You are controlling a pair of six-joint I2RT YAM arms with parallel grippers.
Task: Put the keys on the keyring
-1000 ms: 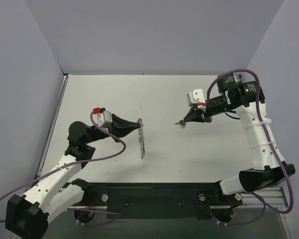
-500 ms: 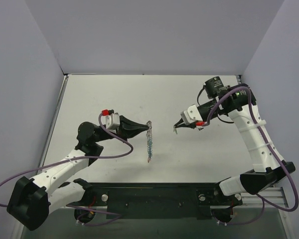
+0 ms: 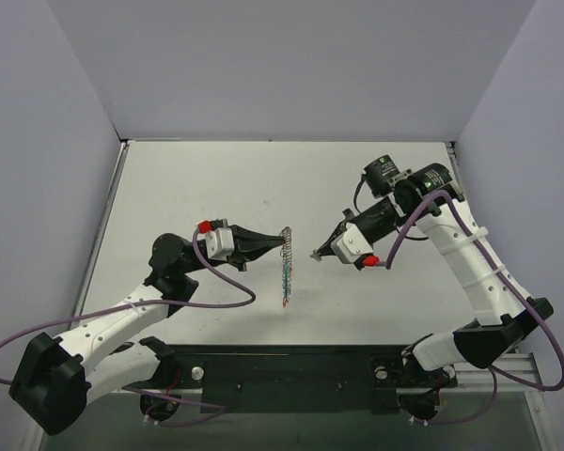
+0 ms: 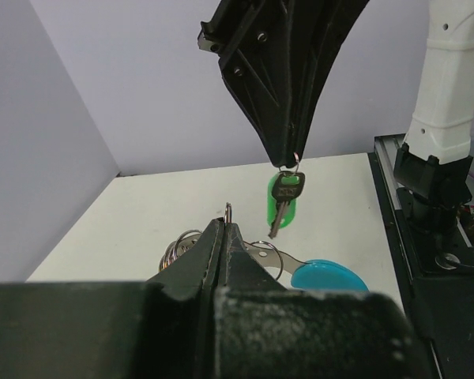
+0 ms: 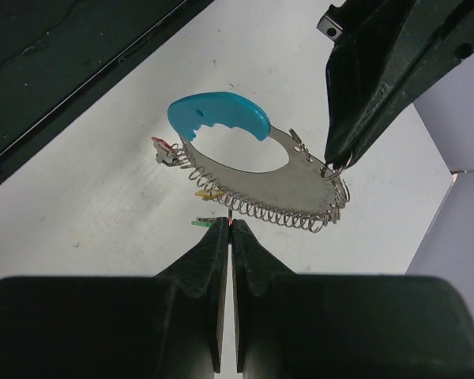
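Observation:
The keyring point(image 3: 286, 269) hangs edge-on over the middle of the table, a flat silvery loop with a light-blue segment point(image 5: 220, 115) and a coil of small rings point(image 5: 278, 212). My left gripper point(image 3: 284, 236) is shut on a small ring at its top end point(image 4: 227, 212). A red tag point(image 5: 164, 150) and a yellowish one point(image 5: 205, 192) dangle from the coil. My right gripper point(image 3: 316, 255) is shut on the little ring of a green-headed key point(image 4: 282, 207), which hangs just right of the keyring and apart from it. From the right wrist, only a green sliver of that key point(image 5: 196, 223) shows.
The grey table point(image 3: 197, 178) is walled at the back and on both sides. A black rail point(image 3: 282, 371) with the arm bases runs along the near edge. Purple cables point(image 3: 227, 299) loop beside each arm.
My left gripper has carried the keyring to the right. My right gripper has come left and lower with the green key, so the two tips now stand close together.

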